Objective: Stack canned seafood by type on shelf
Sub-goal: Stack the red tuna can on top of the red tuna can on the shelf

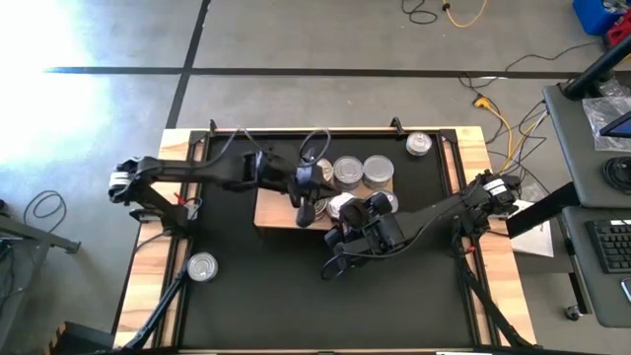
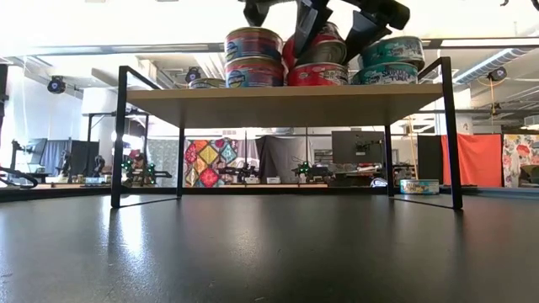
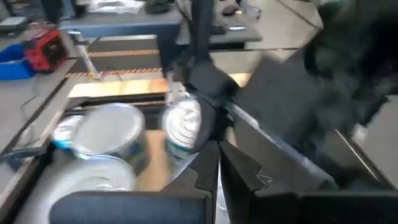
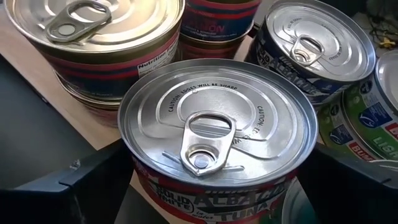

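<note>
The pale wood shelf stands mid-table on thin black legs and carries several tins of canned seafood in short stacks. A silver-lidded, red-labelled tin sits slightly tilted on another red tin. My right gripper is open, with one finger on each side of the top tin. My left gripper hovers shut and empty over the shelf's left part. Two loose tins lie on the black mat, one far right and one near left. My right gripper's fingers stand close against the top red tin's side wall, coming slantwise from above on the table's right. Whether they touch it I cannot tell. The tin's bottom rests on the red tin beneath.
Blue-and-pink tins and teal tins flank the red stack on the shelf. The left end of the board is bare wood. The black mat spreads toward the near edge. The two arms are close together over the shelf.
</note>
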